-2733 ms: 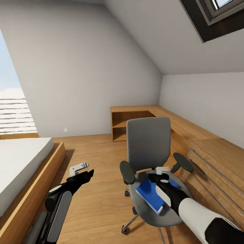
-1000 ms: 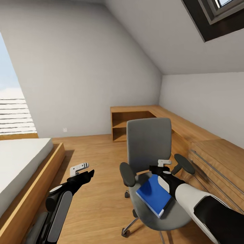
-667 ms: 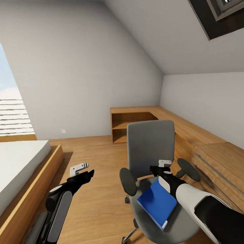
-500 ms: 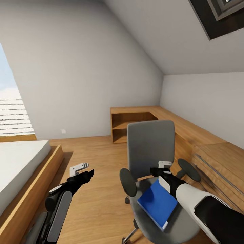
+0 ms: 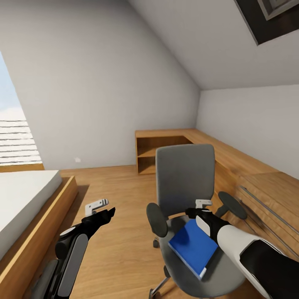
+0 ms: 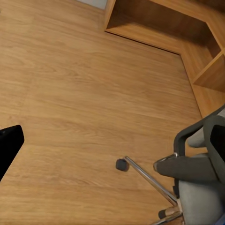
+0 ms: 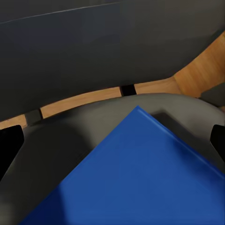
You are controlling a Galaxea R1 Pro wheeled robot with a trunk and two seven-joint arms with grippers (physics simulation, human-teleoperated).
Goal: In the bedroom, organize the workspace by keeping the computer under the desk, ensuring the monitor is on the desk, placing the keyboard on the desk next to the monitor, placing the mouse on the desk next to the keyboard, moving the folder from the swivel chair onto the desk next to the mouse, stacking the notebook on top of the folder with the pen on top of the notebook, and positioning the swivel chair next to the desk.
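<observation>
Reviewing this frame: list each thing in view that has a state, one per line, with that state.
Blue flat folder: lying on the chair seat, not gripped.
Grey swivel chair: upright on the wooden floor, beside the wooden desk.
Right gripper: open, over the folder's far corner.
Left gripper: above bare floor, holding nothing; open or shut unclear.
Desk shelf opening: open.

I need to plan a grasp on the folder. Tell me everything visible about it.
The folder is a flat, plain blue rectangle with a thin pale edge along its near side. It lies closed on the grey seat of the swivel chair, turned diagonally so that one corner points toward the backrest. The right tool hovers by its far corner with fingers apart; whether they touch is unclear. Nothing rests on it.
</observation>
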